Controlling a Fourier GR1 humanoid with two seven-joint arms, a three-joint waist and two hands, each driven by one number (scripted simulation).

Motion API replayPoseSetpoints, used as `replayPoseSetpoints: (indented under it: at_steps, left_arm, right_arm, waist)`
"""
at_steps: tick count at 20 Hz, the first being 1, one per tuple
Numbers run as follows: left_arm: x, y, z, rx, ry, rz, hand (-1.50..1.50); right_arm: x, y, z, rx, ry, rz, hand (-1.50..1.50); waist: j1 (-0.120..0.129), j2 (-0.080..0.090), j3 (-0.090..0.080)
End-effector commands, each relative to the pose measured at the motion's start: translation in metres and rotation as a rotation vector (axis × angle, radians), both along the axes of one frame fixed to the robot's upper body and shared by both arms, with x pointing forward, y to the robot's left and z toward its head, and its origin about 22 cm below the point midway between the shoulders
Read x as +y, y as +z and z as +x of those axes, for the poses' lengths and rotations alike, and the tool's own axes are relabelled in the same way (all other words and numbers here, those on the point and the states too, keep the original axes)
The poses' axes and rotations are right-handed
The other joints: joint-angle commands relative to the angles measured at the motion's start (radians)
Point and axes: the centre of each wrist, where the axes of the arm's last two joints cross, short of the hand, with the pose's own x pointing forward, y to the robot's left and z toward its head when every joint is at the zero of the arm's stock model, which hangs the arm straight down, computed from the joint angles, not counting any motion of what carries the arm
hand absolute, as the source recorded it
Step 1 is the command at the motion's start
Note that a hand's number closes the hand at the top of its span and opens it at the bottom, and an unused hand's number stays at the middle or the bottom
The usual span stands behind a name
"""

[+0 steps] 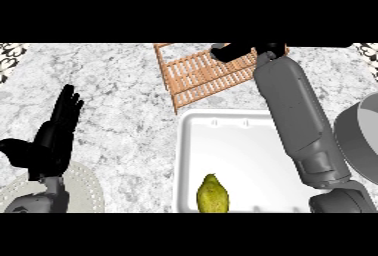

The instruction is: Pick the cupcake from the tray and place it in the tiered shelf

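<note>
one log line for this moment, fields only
right hand over brown slatted wooden shelf | cupcake not visible | left hand open, resting at left | white rectangular tray holds yellow-green fruit

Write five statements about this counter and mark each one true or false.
1. The right hand is over the wooden slatted shelf. True.
2. The left hand lies in the white tray. False: it stands open, fingers up, at the view's left, apart from the tray.
3. A yellow-green fruit lies in the tray. True.
4. A cupcake stands in the tray. False: only the fruit shows there.
5. The grey round vessel is at the view's left edge. False: it is at the right edge.
</note>
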Motion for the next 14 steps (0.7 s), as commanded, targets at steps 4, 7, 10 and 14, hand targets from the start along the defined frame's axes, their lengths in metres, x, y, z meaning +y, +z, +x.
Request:
replayPoseSetpoints:
  at_steps: [4, 7, 10, 14]
  left_arm:
    - [0.001, 0.0, -0.003, -0.002, -0.003, 0.013, 0.0]
    - [0.006, 0.01, 0.005, -0.013, 0.002, 0.003, 0.0]
    - [-0.002, 0.002, -0.002, 0.005, -0.01, 0.011, 0.0]
    - [-0.007, 0.001, 0.002, 0.005, 0.015, -0.012, 0.0]
  right_arm:
    - [0.014, -0.001, 0.012, 0.029, 0.075, 0.06, -1.5]
    - [-0.004, 0.023, 0.014, -0.015, 0.107, 0.099, -1.5]
    - [-0.002, 0.01, 0.014, -0.079, 0.091, 0.192, -1.5]
    - [-0.025, 0.044, 0.014, -0.119, 0.052, 0.284, -1.5]
  waist:
    - [0.0, -0.001, 0.0]
    - [-0.01, -0.004, 0.0]
    - [-0.004, -0.002, 0.0]
    - [-0.017, -0.007, 0.0]
